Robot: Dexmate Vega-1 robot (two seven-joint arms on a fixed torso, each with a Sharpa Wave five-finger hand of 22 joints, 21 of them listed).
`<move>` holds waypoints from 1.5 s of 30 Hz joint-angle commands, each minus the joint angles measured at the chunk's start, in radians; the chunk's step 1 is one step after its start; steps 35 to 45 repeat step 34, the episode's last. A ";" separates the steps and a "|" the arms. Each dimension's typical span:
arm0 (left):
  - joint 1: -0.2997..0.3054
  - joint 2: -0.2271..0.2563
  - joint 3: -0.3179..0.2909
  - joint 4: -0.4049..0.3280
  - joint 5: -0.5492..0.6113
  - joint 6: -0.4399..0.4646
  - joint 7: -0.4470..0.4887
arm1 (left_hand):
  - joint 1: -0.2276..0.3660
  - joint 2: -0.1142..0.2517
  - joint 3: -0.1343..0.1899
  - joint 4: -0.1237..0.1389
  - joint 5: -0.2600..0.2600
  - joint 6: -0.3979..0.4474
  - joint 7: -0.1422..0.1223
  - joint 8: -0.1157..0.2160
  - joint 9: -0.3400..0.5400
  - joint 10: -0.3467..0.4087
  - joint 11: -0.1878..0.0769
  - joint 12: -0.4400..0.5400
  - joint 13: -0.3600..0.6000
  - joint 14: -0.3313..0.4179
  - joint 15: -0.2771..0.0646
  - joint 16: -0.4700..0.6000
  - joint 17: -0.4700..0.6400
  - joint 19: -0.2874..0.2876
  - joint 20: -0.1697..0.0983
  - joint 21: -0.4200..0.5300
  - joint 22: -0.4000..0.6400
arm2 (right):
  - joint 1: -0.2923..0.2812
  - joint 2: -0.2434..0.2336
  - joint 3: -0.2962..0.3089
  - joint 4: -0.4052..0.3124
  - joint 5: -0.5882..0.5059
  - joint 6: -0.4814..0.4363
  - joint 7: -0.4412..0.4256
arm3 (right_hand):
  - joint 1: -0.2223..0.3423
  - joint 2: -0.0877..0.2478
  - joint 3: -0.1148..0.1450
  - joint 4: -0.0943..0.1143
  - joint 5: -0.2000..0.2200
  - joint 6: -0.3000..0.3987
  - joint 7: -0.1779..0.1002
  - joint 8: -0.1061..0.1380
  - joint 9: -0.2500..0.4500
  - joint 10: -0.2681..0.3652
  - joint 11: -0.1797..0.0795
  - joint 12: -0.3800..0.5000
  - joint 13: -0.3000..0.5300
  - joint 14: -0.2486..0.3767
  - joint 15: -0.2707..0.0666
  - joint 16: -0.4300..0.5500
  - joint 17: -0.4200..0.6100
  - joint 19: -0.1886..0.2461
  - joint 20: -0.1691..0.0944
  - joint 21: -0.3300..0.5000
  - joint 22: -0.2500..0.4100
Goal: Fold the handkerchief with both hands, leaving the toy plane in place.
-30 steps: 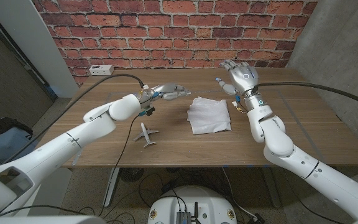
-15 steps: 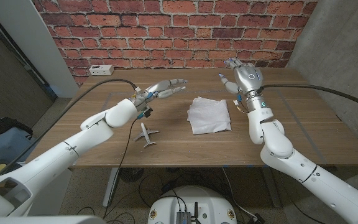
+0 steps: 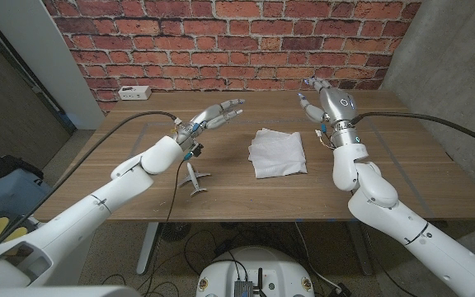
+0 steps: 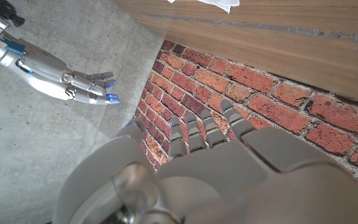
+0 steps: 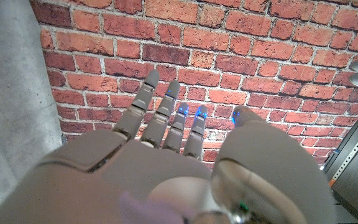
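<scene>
The handkerchief [image 3: 278,153] lies mid-surface [image 3: 402,165]. The toy plane [image 3: 194,178] lies left of it, nearer the front edge.

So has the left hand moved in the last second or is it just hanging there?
Yes. The left hand has risen toward the brick wall, farther from the toy plane.

Wooden tabletop [image 3: 402,169] with lengthwise grain and a few pale seam lines, standing before a brick wall. A white handkerchief [image 3: 277,153], folded into a rumpled rectangle, lies between the left hand [image 3: 219,115] and the right hand [image 3: 330,103], nearer the robot than both and closer to the right hand. A small white toy plane [image 3: 193,178] lies below the left hand, on the robot's side of it, well apart from the handkerchief. A white box lies at the far corner beyond the left hand.
</scene>
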 commanded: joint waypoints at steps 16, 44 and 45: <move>0.044 -0.077 -0.040 0.109 -0.143 -0.121 0.041 | -0.015 0.008 0.022 0.002 -0.002 0.025 0.018 0.013 0.002 0.014 0.004 0.016 0.001 0.015 -0.005 0.010 0.000 0.012 0.009 0.003 0.003 | -0.070 0.058 0.146 0.025 0.594 0.325 -0.031 | 0.021 0.045 0.026 -0.039 -0.029 0.051 0.053 0.009 0.001 0.044 0.057 0.001 0.002 -0.014 -0.034 0.026 0.026 -0.012 0.009 -0.013 0.004; 0.104 -0.046 -0.083 0.168 -0.293 -0.182 -0.044 | -0.025 0.008 0.028 0.006 -0.002 0.043 0.019 0.016 0.002 0.031 0.002 0.023 0.000 0.034 -0.007 0.014 0.000 0.015 0.021 0.005 0.004 | -0.179 0.143 0.209 0.134 0.852 0.667 -0.081 | -0.010 0.016 0.018 -0.056 -0.059 0.070 0.092 0.000 0.002 0.069 0.134 -0.002 0.004 -0.008 0.018 0.032 0.023 -0.008 0.035 -0.015 0.006; 0.104 -0.046 -0.083 0.168 -0.293 -0.182 -0.044 | -0.025 0.008 0.028 0.006 -0.002 0.043 0.019 0.016 0.002 0.031 0.002 0.023 0.000 0.034 -0.007 0.014 0.000 0.015 0.021 0.005 0.004 | -0.179 0.143 0.209 0.134 0.852 0.667 -0.081 | -0.010 0.016 0.018 -0.056 -0.059 0.070 0.092 0.000 0.002 0.069 0.134 -0.002 0.004 -0.008 0.018 0.032 0.023 -0.008 0.035 -0.015 0.006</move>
